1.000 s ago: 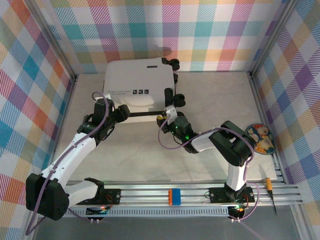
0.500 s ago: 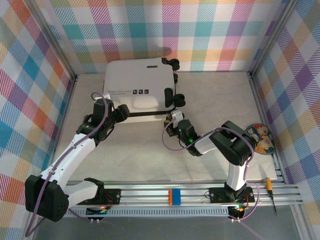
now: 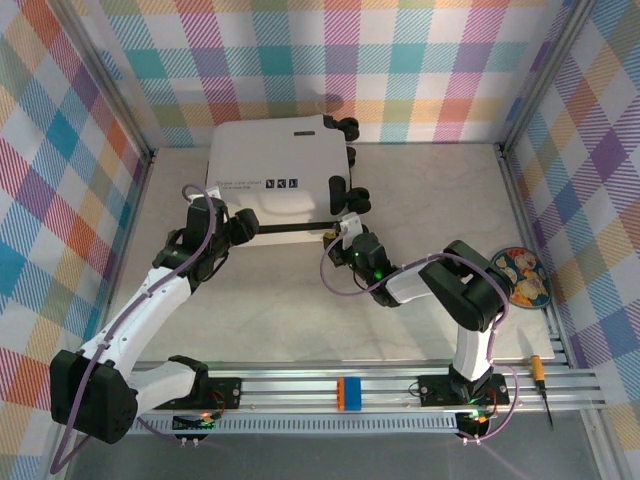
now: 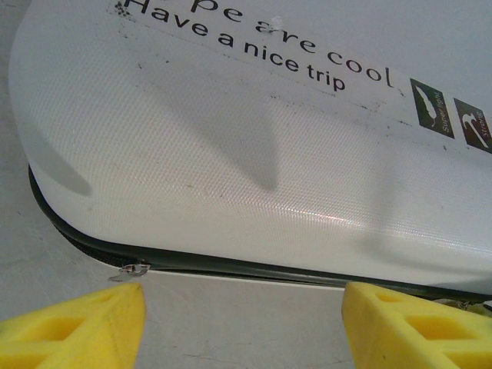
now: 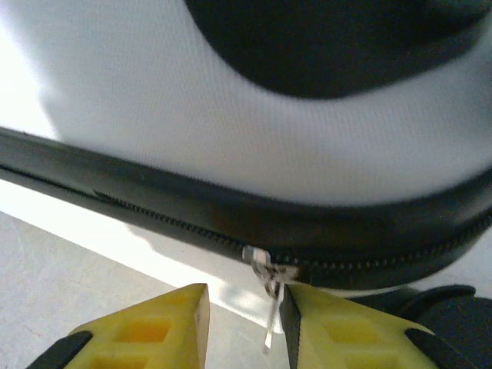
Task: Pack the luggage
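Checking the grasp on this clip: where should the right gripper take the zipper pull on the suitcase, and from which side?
Pinch the thin metal tab hanging below the slider, not the slider itself. Come in low over the table, facing the suitcase seam, right gripper fingers either side of it; the tab dangles free there.

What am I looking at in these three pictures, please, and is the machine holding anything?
Two white robot arms stand at the near edge of a table. One picture looks down from above; the other two come from cameras on the wrists. A white suitcase, lid down, lies on the table, with a colourful round disc at the right edge. The left hand, yellow fingers wide open, holds nothing. The right hand has the zip pull between its fingers, not pinched.
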You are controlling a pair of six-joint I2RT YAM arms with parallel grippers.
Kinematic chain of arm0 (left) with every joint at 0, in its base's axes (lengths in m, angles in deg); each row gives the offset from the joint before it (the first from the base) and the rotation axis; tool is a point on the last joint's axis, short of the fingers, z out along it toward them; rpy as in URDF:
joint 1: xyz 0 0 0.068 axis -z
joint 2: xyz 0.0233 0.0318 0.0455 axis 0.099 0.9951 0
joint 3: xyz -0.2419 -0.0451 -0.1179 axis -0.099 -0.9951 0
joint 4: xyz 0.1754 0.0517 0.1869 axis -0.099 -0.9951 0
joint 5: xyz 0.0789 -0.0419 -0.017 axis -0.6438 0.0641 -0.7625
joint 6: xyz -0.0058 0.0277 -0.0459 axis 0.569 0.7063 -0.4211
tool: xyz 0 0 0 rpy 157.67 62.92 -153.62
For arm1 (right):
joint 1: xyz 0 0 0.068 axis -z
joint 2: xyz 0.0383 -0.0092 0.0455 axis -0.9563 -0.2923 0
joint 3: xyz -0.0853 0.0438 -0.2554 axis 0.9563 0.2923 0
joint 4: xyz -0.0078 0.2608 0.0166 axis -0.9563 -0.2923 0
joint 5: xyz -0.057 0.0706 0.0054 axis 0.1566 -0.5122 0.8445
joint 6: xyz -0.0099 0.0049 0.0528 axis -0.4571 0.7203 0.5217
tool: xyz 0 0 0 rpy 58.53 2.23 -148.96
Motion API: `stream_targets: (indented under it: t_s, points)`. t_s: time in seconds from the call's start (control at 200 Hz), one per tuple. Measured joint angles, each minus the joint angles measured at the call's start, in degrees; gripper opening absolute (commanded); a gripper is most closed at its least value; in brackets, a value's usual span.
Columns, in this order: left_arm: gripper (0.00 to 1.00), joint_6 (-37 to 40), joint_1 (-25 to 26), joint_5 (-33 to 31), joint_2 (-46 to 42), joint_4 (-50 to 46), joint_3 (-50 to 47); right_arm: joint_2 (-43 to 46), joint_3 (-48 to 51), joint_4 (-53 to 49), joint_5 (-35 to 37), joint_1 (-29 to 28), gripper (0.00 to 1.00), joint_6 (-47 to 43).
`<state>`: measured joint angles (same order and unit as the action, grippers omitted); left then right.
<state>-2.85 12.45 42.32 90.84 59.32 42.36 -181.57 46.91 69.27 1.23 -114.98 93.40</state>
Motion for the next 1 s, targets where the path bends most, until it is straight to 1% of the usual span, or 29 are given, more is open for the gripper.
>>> stream_targets:
  t_s: [0.09,0.15,0.375,0.45,0.765,1.0]
  points:
    - [0.68,0.0,0.0,0.0,0.0,0.02,0.0,-0.02,-0.55,-1.33,0.09,0.0,0.29,0.02]
    - [0.68,0.02,0.0,0.0,0.0,0.02,0.0,-0.02,-0.92,-2.12,0.26,0.0,0.26,0.04]
    - [0.68,0.02,0.0,-0.02,-0.11,0.0,0.0,-0.04,-2.19,-4.81,1.29,0.02,0.05,0.87]
    - [0.68,0.02,0.0,-0.02,-0.44,0.0,0.0,-0.04,-2.21,-4.9,1.57,0.02,0.0,0.72]
    - [0.67,0.2,0.0,-0.02,-2.1,-1.44,-0.04,0.31,-2.21,-5.79,2.21,0.15,0.0,0.7]
    - [0.67,0.24,0.0,-0.02,-3.1,-1.75,-0.07,2.21,-2.8,-10.95,4.59,0.44,0.0,2.69]
